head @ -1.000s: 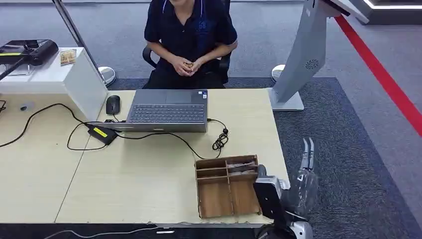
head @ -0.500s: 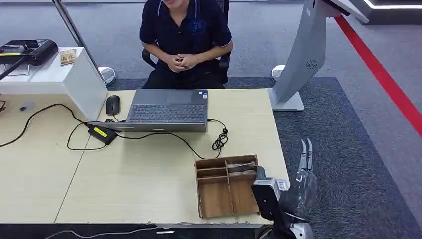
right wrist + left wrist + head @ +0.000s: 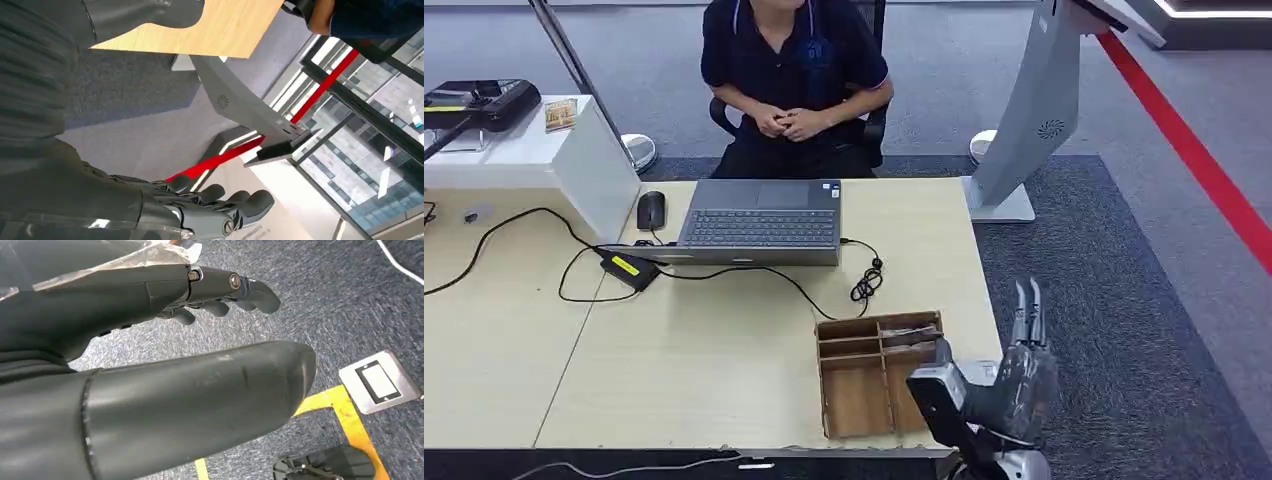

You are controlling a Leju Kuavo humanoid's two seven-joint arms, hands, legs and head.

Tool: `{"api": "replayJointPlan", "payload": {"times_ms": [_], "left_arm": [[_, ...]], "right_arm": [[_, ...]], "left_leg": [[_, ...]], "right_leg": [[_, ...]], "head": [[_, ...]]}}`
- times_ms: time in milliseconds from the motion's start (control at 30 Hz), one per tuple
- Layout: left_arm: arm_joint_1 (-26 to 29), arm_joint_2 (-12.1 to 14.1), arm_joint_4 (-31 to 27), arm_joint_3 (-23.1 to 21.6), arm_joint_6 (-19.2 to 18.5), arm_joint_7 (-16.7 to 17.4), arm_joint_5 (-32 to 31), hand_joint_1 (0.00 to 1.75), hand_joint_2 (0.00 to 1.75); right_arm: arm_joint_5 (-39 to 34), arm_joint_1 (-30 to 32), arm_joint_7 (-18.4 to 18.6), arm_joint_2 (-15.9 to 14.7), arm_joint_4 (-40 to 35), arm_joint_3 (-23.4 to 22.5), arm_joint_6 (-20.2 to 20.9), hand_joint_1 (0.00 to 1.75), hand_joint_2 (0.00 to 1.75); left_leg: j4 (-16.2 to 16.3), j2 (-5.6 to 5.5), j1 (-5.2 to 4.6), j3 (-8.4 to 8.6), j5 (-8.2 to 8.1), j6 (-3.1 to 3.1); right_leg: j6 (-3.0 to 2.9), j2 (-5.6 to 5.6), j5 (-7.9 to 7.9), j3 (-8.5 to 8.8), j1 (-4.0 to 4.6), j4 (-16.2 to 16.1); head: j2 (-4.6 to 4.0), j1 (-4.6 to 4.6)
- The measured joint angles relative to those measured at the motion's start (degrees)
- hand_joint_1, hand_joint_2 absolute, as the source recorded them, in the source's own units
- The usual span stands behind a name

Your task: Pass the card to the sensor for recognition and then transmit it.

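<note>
A wooden divided box (image 3: pixel 824 390) stands near the table's front right corner, with cards (image 3: pixel 911 338) lying in its far right compartments. My right hand (image 3: pixel 1026 365) hovers just off the table's right edge beside the box, its fingers (image 3: pixel 1024 308) straight and together, pointing away from me, with nothing in it. In the right wrist view that hand (image 3: pixel 150 202) is flat and empty. My left hand (image 3: pixel 150 295) hangs over grey carpet, fingers loosely extended and the thumb apart, holding nothing. A black device (image 3: pixel 484 100) sits on a white stand at the far left.
A person (image 3: pixel 794 70) sits behind the table with hands clasped. An open laptop (image 3: pixel 759 222), a mouse (image 3: pixel 651 210), a power adapter (image 3: pixel 629 267) and cables lie on the table. A grey kiosk stand (image 3: pixel 1034 110) rises at the right on the carpet.
My right hand has drifted a little to the left, closer to the wooden box. The person has shifted slightly in the chair.
</note>
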Motion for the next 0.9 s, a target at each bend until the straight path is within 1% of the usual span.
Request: {"api": "replayJointPlan", "payload": {"times_ms": [67, 100, 333, 500, 700, 900], "left_arm": [[0.00, 0.00, 0.00, 0.00, 0.00, -0.13, -0.15, 0.00, 0.00], [-0.01, 0.00, 0.00, 0.00, 0.00, -0.22, -0.18, 0.00, 0.00], [0.00, -0.02, 0.00, 0.00, -0.02, -0.29, -0.33, 0.00, 0.00], [-0.01, 0.00, 0.00, 0.00, -0.04, -0.37, -0.42, 0.00, 0.00], [-0.03, 0.00, 0.00, 0.00, -0.11, -0.39, -0.64, 0.00, 0.00], [-0.03, 0.02, 0.00, 0.00, -0.50, -0.42, -0.92, 0.00, 0.00]], "right_arm": [[2.39, -0.37, 3.03, -1.12, 0.02, 1.42, 0.00, 0.00, 1.75], [3.30, -0.53, 3.83, -1.73, 0.04, 2.18, 0.00, 0.00, 1.75], [6.26, -1.73, 8.05, -4.72, 0.57, 6.71, 0.02, 0.00, 1.75], [6.89, -2.81, 10.10, -6.62, 1.31, 9.75, 0.02, 0.00, 1.75], [6.54, -4.22, 10.80, -8.07, 2.65, 13.12, 0.07, 0.00, 1.75], [5.93, -4.94, 10.72, -8.53, 4.11, 15.39, 0.07, 0.00, 1.75]], "left_leg": [[0.00, 0.00, 0.00, 0.00, 0.00, 0.00], [0.00, 0.00, 0.00, 0.00, 0.00, 0.00], [0.00, 0.00, 0.00, 0.00, 0.00, 0.00], [0.00, 0.00, 0.00, 0.00, 0.00, 0.00], [0.00, 0.00, 0.00, 0.00, 0.00, 0.00], [0.00, 0.00, 0.00, -0.01, 0.00, 0.00]], "right_leg": [[0.00, 0.00, 0.00, 0.00, 0.00, 0.00], [0.00, 0.00, 0.00, 0.00, 0.00, 0.00], [0.00, 0.00, 0.00, 0.00, 0.00, 0.00], [0.00, 0.00, 0.00, 0.01, 0.00, 0.00], [0.00, 0.00, 0.00, -0.01, 0.00, 0.00], [0.00, 0.00, 0.00, -0.01, 0.00, 0.00]], "head": [[0.00, 0.00], [0.00, 0.02], [0.00, 0.02], [0.00, 0.04], [0.00, 0.02], [0.00, 0.02]]}}
